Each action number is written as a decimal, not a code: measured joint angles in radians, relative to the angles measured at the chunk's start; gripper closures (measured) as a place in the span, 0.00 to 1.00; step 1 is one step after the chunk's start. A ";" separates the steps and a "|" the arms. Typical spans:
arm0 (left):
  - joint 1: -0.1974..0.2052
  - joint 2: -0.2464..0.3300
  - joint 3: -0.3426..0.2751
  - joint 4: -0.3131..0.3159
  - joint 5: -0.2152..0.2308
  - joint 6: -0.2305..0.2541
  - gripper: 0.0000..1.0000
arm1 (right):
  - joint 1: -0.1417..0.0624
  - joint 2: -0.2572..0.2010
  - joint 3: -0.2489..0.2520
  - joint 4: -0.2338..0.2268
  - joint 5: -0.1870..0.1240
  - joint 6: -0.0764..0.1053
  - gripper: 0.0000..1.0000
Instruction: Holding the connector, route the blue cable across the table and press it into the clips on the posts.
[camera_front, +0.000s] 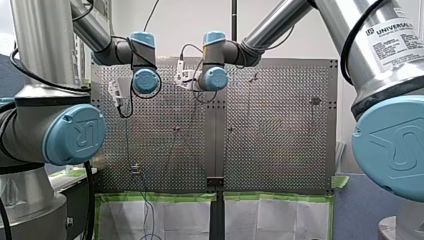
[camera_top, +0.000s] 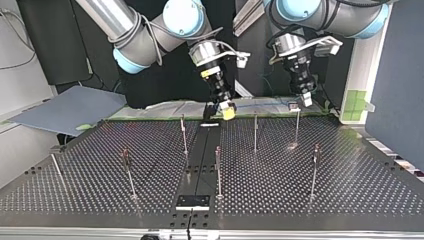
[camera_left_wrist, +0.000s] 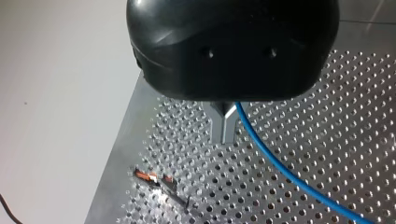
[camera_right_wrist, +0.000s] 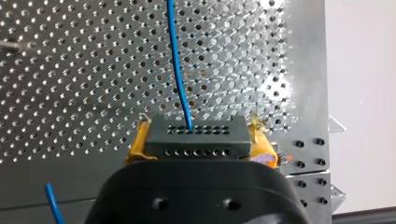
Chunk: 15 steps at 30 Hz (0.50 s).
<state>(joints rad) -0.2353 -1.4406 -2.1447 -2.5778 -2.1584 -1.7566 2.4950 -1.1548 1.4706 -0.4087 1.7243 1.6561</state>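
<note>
The dark grey rectangular plastic connector (camera_right_wrist: 195, 135), with rows of small holes across its face, is sitting clamped between the yellow pads (camera_right_wrist: 136, 145) of my right gripper (camera_right_wrist: 198, 139), which is grasping it by both ends. The thin blue cable (camera_right_wrist: 176, 60) is leaving the connector's upper row of holes and running ahead of that gripper towards 12 o'clock over the silver perforated metal desk (camera_right_wrist: 70, 70). In the left wrist view the same cable is coming out just beside the base of the metal fingers (camera_left_wrist: 219, 128) of my left gripper (camera_left_wrist: 225, 139), on their 3 o'clock side, and sweeping away towards 5 o'clock. Those fingers are pressing together at the tips, though I cannot tell whether they are pinching the cable. A small orange-and-dark clip-like piece (camera_left_wrist: 156, 179) is lying at 7 o'clock from them. In the top view both grippers are hanging over the desk's far edge, at 12 and 1 o'clock from its centre, with thin upright metal posts (camera_top: 255, 132) standing near them.
</note>
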 joint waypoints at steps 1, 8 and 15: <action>0.007 -0.005 0.004 0.000 0.007 0.000 1.00 | 0.001 0.003 -0.008 0.006 0.000 0.000 1.00; 0.067 -0.031 0.038 0.001 0.064 -0.019 1.00 | 0.003 0.049 -0.067 0.050 -0.002 0.003 1.00; 0.116 -0.032 0.076 -0.005 0.080 -0.020 1.00 | 0.001 0.080 -0.123 0.085 -0.015 0.007 1.00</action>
<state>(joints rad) -0.1196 -1.4728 -2.0689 -2.5831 -2.0787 -1.7764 2.4961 -1.0749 1.3474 -0.3237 1.7093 1.6626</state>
